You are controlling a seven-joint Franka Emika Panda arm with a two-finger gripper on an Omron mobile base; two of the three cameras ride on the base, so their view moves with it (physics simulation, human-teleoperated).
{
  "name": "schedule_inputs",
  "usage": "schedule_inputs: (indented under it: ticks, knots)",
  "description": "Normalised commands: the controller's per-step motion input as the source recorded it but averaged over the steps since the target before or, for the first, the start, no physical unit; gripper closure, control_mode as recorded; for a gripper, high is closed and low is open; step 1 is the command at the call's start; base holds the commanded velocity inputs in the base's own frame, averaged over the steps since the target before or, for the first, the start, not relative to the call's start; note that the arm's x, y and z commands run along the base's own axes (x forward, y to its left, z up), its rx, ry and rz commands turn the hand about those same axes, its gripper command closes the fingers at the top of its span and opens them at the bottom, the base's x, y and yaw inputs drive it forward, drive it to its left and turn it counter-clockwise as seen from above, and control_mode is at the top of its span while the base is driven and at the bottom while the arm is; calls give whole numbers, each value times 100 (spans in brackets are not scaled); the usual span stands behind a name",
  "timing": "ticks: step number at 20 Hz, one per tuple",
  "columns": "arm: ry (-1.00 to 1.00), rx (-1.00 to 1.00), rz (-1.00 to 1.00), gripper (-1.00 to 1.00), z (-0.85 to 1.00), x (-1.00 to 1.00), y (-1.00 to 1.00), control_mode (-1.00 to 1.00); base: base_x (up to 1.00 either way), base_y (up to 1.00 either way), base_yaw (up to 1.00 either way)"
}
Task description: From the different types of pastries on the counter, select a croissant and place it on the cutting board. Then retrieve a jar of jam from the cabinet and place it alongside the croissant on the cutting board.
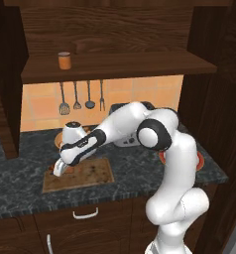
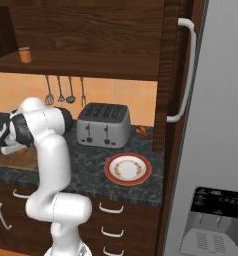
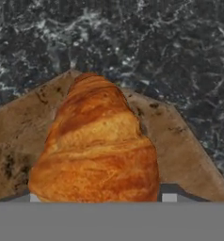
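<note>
The croissant, golden-brown and ridged, sits between my two fingertips just above the stained wooden cutting board. My gripper is shut on the croissant, whose sides reach both tips. From the left base view the gripper hangs low over the left end of the cutting board on the dark speckled counter. The jar of jam, small and orange-brown, stands on the cabinet shelf above; the right base view shows the jar at upper left.
A silver toaster stands at the back of the counter, with a brown pastry beside it. A red-rimmed plate lies near the front edge. Utensils hang on the tiled wall. A tall fridge closes the right side.
</note>
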Motion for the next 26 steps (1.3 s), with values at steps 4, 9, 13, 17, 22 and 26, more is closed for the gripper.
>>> schedule_inputs:
  ticks: [4, 9, 13, 17, 22, 26]
  knots:
    - [0, -1, 1, -100, 0, 0, 22, -100, 0, 0, 0]
    - [-4, -27, 18, -100, 0, -17, -11, -100, 0, 0, 0]
    - [-9, -33, 27, -100, 0, -38, -35, -100, 0, 0, 0]
    - [-4, 0, 11, -100, 57, -26, -29, -100, 0, 0, 0]
    - [-9, 25, 1, -100, 98, -55, -35, -100, 0, 0, 0]
    - [-18, 43, -6, -100, 53, -100, -58, -100, 0, 0, 0]
